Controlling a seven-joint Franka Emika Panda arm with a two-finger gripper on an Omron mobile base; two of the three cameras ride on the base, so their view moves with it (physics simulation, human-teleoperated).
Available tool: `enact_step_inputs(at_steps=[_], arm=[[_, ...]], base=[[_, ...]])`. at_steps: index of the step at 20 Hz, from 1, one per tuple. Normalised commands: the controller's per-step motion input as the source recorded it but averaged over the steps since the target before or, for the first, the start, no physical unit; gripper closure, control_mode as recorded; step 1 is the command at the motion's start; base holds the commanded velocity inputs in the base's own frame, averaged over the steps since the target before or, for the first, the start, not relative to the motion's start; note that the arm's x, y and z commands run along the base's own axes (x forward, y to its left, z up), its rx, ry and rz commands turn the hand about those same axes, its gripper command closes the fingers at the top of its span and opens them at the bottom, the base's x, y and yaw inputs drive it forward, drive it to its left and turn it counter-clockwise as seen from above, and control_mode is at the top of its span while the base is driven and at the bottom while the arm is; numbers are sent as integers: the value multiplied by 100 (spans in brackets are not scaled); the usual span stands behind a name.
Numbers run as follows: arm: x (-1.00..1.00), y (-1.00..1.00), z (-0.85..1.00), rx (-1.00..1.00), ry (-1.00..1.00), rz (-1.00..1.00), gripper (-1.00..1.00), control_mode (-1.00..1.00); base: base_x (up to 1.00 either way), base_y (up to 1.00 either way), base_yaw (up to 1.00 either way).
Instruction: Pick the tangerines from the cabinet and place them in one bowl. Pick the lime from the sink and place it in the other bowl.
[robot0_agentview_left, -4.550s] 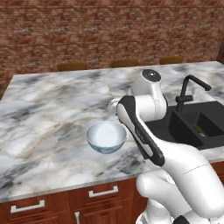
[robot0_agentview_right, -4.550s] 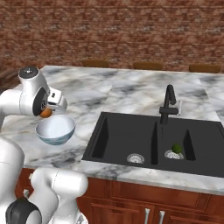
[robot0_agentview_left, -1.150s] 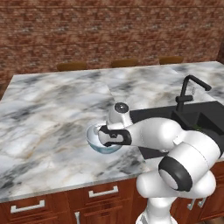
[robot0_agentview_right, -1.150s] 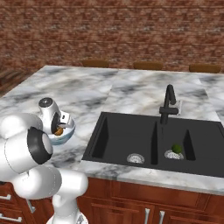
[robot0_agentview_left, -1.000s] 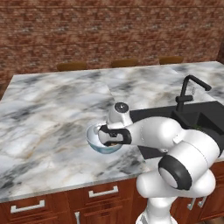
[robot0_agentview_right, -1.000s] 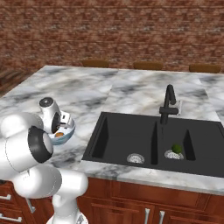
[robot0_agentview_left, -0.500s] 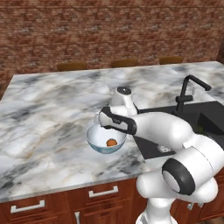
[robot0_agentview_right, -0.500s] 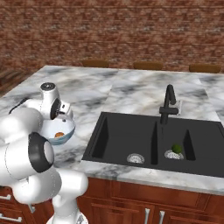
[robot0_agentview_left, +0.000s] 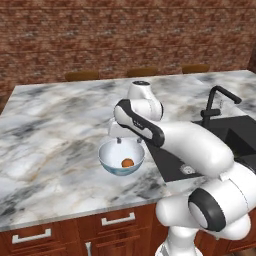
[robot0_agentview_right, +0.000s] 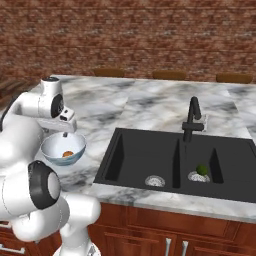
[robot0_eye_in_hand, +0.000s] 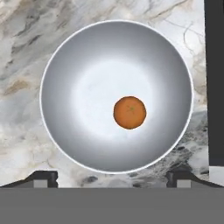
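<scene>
Above the pale bowl (robot0_eye_in_hand: 57, 131) on the marble table (robot0_agentview_left: 45, 150), the claw (robot0_eye_in_hand: 112, 177) was held spread apart and empty (evidently for clearance), one tangerine (robot0_eye_in_hand: 129, 112) lying inside the bowl, while the lime (robot0_agentview_right: 201, 170) sat in the sink (robot0_agentview_right: 130, 165).

The grey-veined marble bench (robot0_agentview_left: 55, 135) carries a pale blue-white bowl (robot0_eye_in_hand: 78, 57), which sits directly below the fingers (robot0_eye_in_hand: 43, 177). The black sink (robot0_agentview_right: 150, 155) is set into the bench beside the bowl.
</scene>
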Motion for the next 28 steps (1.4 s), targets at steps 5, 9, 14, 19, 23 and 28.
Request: enact_step_inputs(at_steps=[5, 9, 14, 19, 23, 28], arm=[[-97, 0, 3, -6, 18, 1, -100, -100], [-100, -6, -11, -6, 6, 3, -100, -100], [-100, -15, -24, -8, -1, 9, -100, -100], [-67, -18, -8, -8, -23, 16, -100, -100], [-35, -20, 0, -1, -37, 19, -100, -100], [-4, -1, 0, 0, -3, 2, -100, -100]], base=[[0, 0, 0], [0, 0, 0], [0, 0, 0], [0, 0, 0], [0, 0, 0], [0, 0, 0]])
